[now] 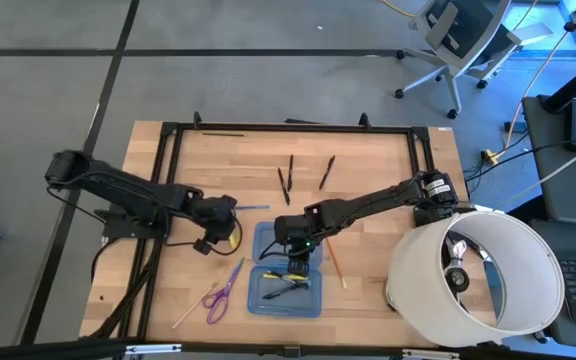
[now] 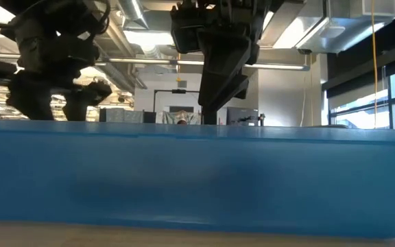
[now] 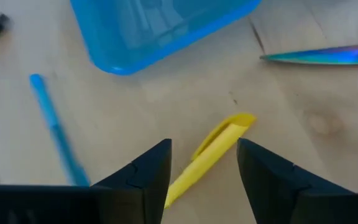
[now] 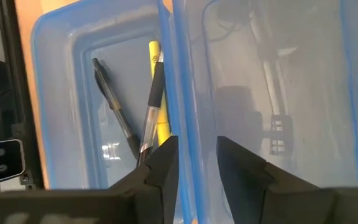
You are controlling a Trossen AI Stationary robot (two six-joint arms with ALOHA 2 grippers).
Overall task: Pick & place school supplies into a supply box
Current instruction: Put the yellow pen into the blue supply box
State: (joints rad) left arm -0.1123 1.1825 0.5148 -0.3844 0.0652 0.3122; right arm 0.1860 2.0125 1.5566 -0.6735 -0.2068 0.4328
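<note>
From above, my left gripper (image 1: 230, 232) hovers above the table just left of the supply box (image 1: 286, 268), over a yellow pen (image 1: 235, 240). My right gripper (image 1: 299, 262) hangs over the seam between the box's two halves. The near half holds two black pens (image 1: 286, 288) and a yellow one. Purple scissors (image 1: 221, 292) and a pale stick (image 1: 190, 313) lie left of the box, an orange pencil (image 1: 335, 264) right of it, a blue pen (image 1: 254, 208) by my left wrist, and three black pens (image 1: 306, 174) farther up the table (image 1: 368, 160). A white drum (image 1: 488, 270) stands at the right edge.

At table height, the box's blue wall (image 2: 197, 178) fills the frame, with both my arms dark above it.

Through my left wrist, my fingers (image 3: 145, 177) stand spread and released, the yellow pen (image 3: 210, 152) lying loose on the wood between them; the blue pen (image 3: 55, 127), a box corner (image 3: 148, 31) and a scissor blade (image 3: 319, 56) lie beyond.

Through my right wrist, my fingers (image 4: 163, 165) stand apart over the seam, gripping nothing that I can see; the black pens (image 4: 114, 109) and the yellow one (image 4: 157, 87) rest in one half.
</note>
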